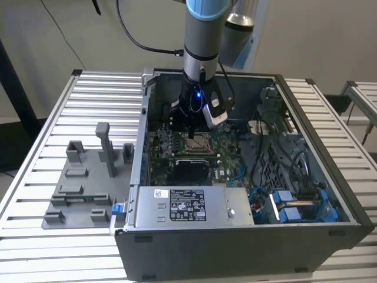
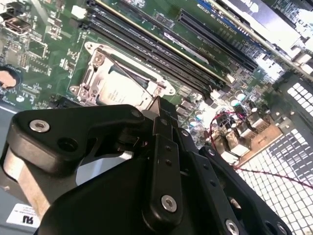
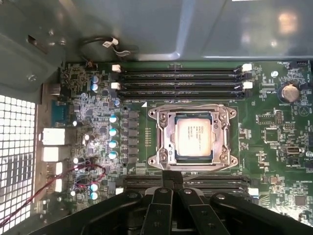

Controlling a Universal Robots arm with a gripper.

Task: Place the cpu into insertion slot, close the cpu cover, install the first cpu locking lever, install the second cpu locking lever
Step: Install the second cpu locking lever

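The cpu [image 3: 194, 137], a pale silvery square, lies in the insertion slot [image 1: 198, 143] on the green board. The cpu cover [image 3: 166, 133], a silver frame with a square window, lies flat around it. Thin wire levers [image 3: 190, 106] run along the socket's edges; I cannot tell whether they are latched. My gripper [image 3: 172, 180] hovers just beside the socket's edge, black fingers [image 2: 159, 110] pressed together and holding nothing. In the second wrist view the cpu [image 2: 117, 90] sits just beyond the fingertips. In the exterior view the gripper [image 1: 191, 131] hangs over the socket inside the open case.
Memory slots [image 3: 181, 81] flank the socket on both sides. A black square patch [image 1: 188, 171] and a grey box with a white label [image 1: 188, 206] sit nearer the case front. Blue and black cables [image 1: 277, 177] fill the exterior view's right. A grey fixture plate [image 1: 82, 183] lies outside.
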